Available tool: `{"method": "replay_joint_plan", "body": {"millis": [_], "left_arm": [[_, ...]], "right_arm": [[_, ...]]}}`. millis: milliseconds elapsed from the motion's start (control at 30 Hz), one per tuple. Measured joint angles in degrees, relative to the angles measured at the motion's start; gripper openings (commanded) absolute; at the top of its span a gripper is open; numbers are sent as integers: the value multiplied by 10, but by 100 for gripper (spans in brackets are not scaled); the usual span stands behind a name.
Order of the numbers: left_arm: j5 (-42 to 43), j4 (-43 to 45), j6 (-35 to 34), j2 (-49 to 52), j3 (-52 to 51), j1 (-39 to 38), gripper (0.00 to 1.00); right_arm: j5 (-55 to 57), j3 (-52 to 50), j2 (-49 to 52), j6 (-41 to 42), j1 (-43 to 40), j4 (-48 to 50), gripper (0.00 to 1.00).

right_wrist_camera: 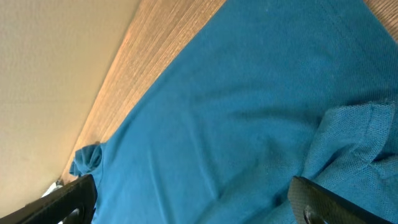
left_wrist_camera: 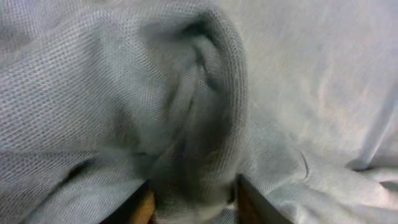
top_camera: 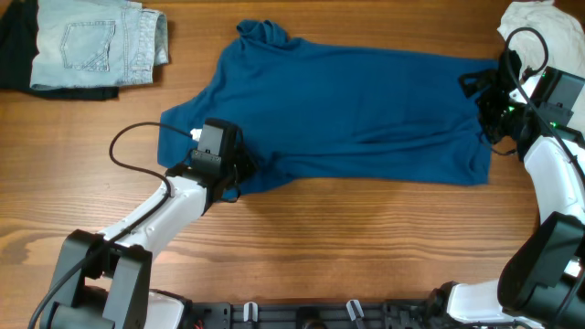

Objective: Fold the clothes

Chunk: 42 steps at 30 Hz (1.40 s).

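The deep-blue top [top_camera: 347,105] lies spread across the wooden table, neck opening at the far left [top_camera: 260,32] and hem at the right. My left gripper [top_camera: 233,169] is at the top's near left edge. In the left wrist view its fingers [left_wrist_camera: 196,205] are closing on a raised fold of the cloth [left_wrist_camera: 199,112], which looks greyish there. My right gripper [top_camera: 489,100] is at the top's right edge. In the right wrist view its fingers [right_wrist_camera: 193,199] are wide apart well above the blue cloth [right_wrist_camera: 249,106], holding nothing.
A pale blue denim piece [top_camera: 91,41] lies at the far left on something dark [top_camera: 14,46]. A white garment [top_camera: 535,23] sits at the far right corner. Bare wooden table [top_camera: 366,238] runs along the near side. A black cable [top_camera: 137,151] loops by the left arm.
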Motion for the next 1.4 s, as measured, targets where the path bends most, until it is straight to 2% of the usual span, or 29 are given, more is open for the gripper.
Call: {"method": "replay_joint_plan", "body": {"millis": [267, 633, 667, 700, 767, 800, 833, 1033, 1167, 1267, 1400], "left_arm": [[3, 17, 5, 0, 17, 0, 4], [-64, 86, 5, 4, 40, 0, 5], [-68, 100, 5, 8, 40, 0, 14], [-71, 117, 5, 14, 40, 0, 33], [-75, 145, 6, 27, 41, 0, 80], [-77, 155, 9, 35, 41, 0, 93], [-78, 164, 7, 41, 41, 0, 100], [-81, 185, 7, 79, 41, 0, 100], [-76, 186, 35, 73, 42, 0, 99], [-65, 171, 53, 46, 42, 0, 100], [-47, 102, 67, -36, 48, 0, 100]], "right_arm": [[0, 0, 0, -2, 0, -2, 100], [0, 0, 0, -2, 0, -5, 99], [0, 0, 0, -2, 0, -5, 99], [0, 0, 0, -2, 0, -5, 99], [0, 0, 0, -2, 0, -5, 100], [0, 0, 0, -2, 0, -6, 99], [0, 0, 0, -2, 0, -7, 100], [0, 0, 0, -2, 0, -9, 99], [0, 0, 0, -2, 0, -11, 99], [0, 0, 0, -2, 0, -15, 100], [0, 0, 0, -9, 0, -18, 100]]}}
